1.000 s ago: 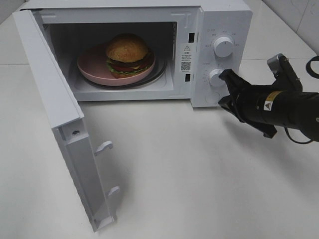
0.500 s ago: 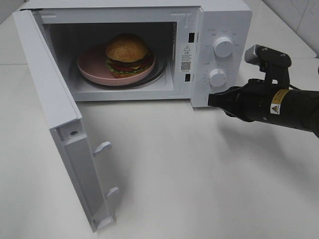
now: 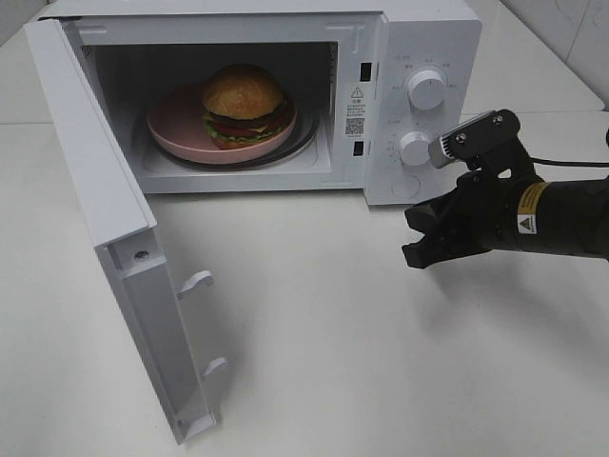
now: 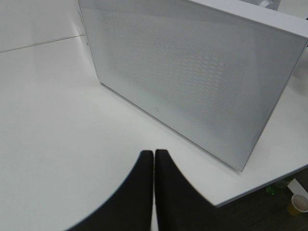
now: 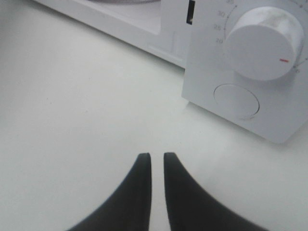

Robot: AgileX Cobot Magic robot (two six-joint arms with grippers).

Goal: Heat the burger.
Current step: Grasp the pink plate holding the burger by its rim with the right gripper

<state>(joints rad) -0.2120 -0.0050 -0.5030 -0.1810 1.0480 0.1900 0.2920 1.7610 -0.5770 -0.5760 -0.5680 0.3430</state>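
The burger (image 3: 243,105) sits on a pink plate (image 3: 171,129) inside the white microwave (image 3: 419,38), whose door (image 3: 105,190) hangs wide open to the left. My right gripper (image 3: 411,238) hovers over the table just in front of the control panel, below the lower knob (image 3: 416,148). In the right wrist view its fingers (image 5: 157,156) are nearly together with only a thin slit between them and nothing held, facing a knob (image 5: 262,43) and a round button (image 5: 237,100). My left gripper (image 4: 154,153) is shut and empty, facing the open door of the microwave (image 4: 192,72).
An upper knob (image 3: 425,89) sits above the lower one on the panel. The open door sticks out far over the white table (image 3: 314,362) toward its front. The left arm is outside the exterior view. A table edge (image 4: 260,185) lies beyond the microwave in the left wrist view.
My right gripper has drawn back from the lower knob and control panel, and its wrist has turned. The burger and door have not moved.
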